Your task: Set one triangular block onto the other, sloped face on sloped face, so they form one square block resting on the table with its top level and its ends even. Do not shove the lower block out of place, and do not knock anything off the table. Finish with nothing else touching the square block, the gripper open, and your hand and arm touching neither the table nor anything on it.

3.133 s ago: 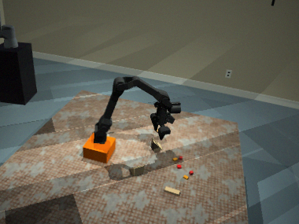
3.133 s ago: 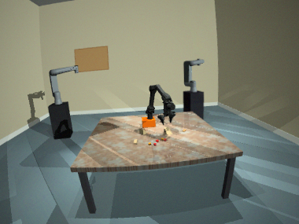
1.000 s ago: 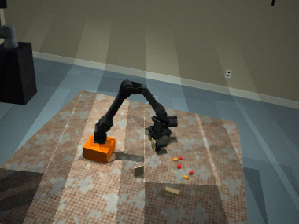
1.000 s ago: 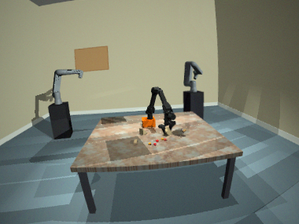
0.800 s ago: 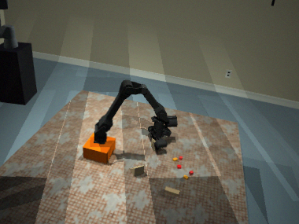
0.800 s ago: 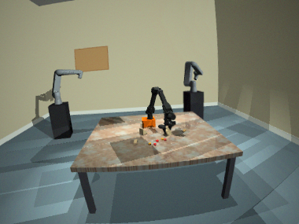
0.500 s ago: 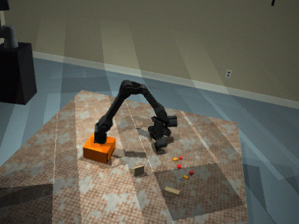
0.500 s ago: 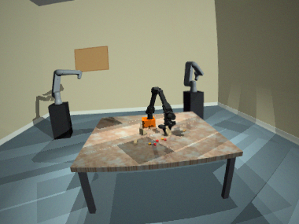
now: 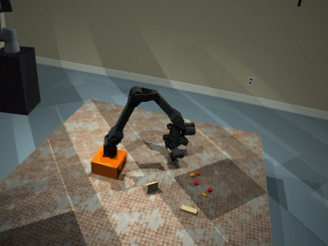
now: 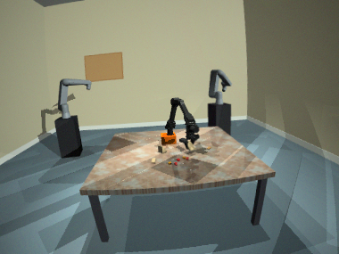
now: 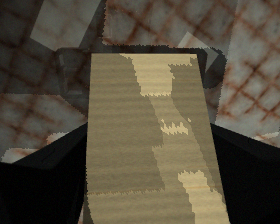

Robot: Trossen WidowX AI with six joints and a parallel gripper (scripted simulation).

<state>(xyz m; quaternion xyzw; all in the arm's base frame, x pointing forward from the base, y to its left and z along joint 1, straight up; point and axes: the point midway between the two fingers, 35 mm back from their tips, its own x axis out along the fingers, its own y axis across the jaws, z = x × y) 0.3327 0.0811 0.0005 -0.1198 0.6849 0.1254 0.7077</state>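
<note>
"What do we see, biggest first?"

"We have the brown-and-grey patterned table, and on it our black jointed arm, arching up from a bright orange boxy base and down again."

"And our black parallel-jaw gripper?"

"We have it closed on a pale tan wooden triangular block, one finger on each side. We can't tell whether that block touches the table."

"Where is its partner?"

"We find the other tan triangular block standing on the table near the orange base, well apart from the held one. We don't have them joined."

"Anything smaller?"

"We see a slim pale wooden bar lying flat; in the top view, the standing block is between it and the base. Smallest are the little red pieces and little orange pieces, scattered near the bar."
</note>
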